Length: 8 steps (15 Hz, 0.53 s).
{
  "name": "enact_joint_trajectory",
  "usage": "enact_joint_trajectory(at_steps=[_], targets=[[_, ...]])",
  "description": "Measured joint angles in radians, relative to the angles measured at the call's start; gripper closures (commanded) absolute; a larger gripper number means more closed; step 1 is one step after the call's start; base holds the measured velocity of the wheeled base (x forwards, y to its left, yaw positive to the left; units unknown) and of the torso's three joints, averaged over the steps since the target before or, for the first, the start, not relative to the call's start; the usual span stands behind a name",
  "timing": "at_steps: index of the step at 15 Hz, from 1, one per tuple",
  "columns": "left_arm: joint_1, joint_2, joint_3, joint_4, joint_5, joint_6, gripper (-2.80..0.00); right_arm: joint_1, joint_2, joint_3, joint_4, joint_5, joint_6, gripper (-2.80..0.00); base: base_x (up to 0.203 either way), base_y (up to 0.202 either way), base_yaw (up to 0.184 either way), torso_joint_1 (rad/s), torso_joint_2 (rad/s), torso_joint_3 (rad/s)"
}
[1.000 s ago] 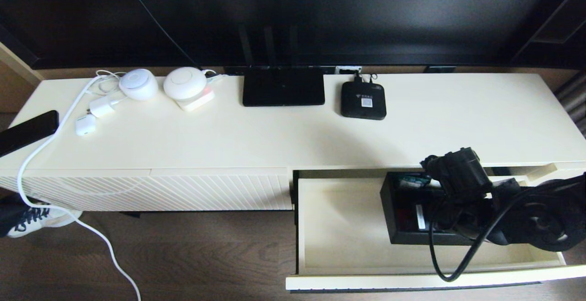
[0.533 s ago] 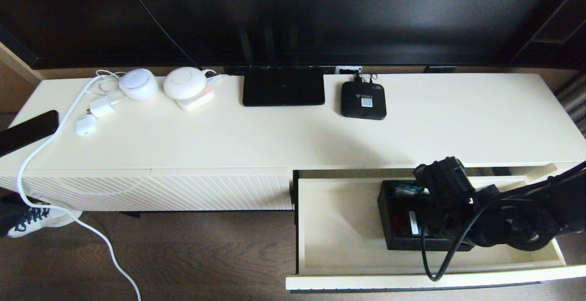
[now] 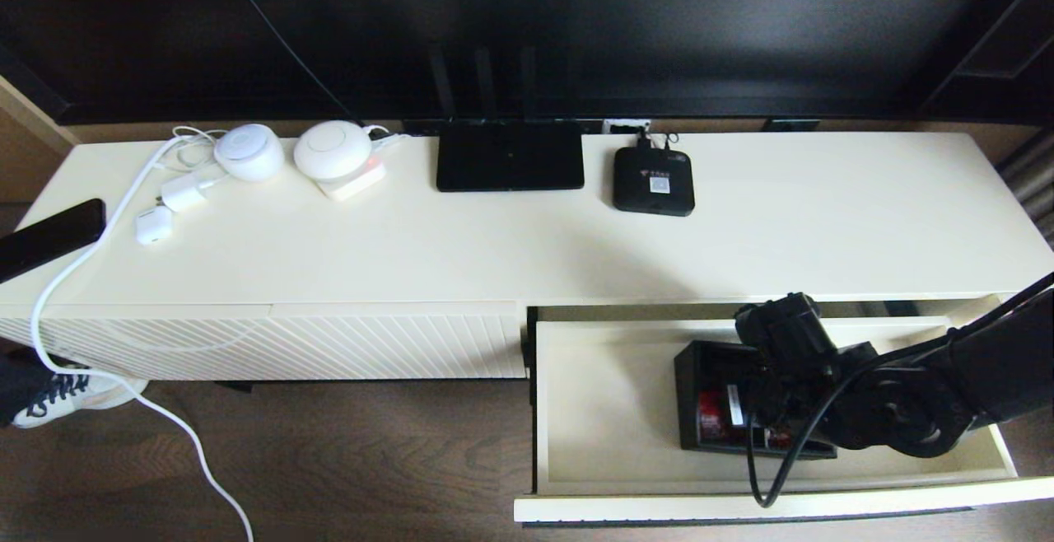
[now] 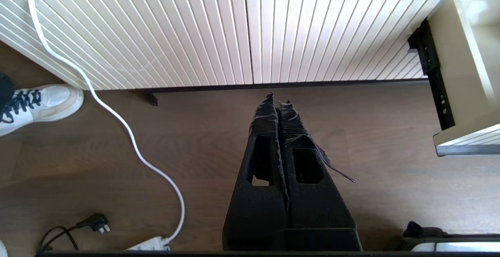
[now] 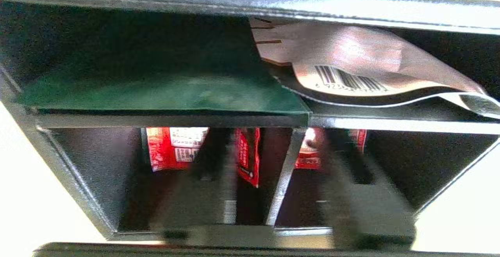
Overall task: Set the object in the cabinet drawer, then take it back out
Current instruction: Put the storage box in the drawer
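The black organizer box (image 3: 686, 398) rests in the open cabinet drawer (image 3: 609, 410), near its middle, with red and white packets showing inside. My right gripper (image 5: 273, 155) reaches down into the box. Its fingers (image 5: 195, 179) stand apart on either side of the divider between two compartments, and neither one touches it. A green packet (image 5: 164, 89) and a barcoded pouch (image 5: 351, 65) lie in the long compartment. My left gripper (image 4: 276, 100) hangs shut and empty above the floor, in front of the closed ribbed front.
On the cabinet top are a flat black router (image 3: 509, 155), a small set-top box (image 3: 653, 181), two white round devices (image 3: 333, 149), chargers and a phone (image 3: 49, 237). A white cable (image 3: 74, 278) trails to the floor beside a shoe (image 3: 58, 394).
My right arm has come down and a little to the left with the box, which now sits lower in the drawer. The left arm has not moved.
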Motion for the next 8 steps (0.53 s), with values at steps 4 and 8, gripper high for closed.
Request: enact_joint_trajectory(at_steps=[4,8], targets=[[0.000,0.000,0.000,0.000,0.000,0.000,0.00,-0.001,-0.040,0.015,0.005,-0.001,-0.010,-2.80,0.000,0.000,0.000,0.000,0.00,0.000],[0.000,0.000,0.000,0.000,0.000,0.000,0.00,-0.013,-0.208,0.021,0.061,-0.002,-0.141,-2.80,0.000,0.000,0.000,0.000,0.00,0.000]])
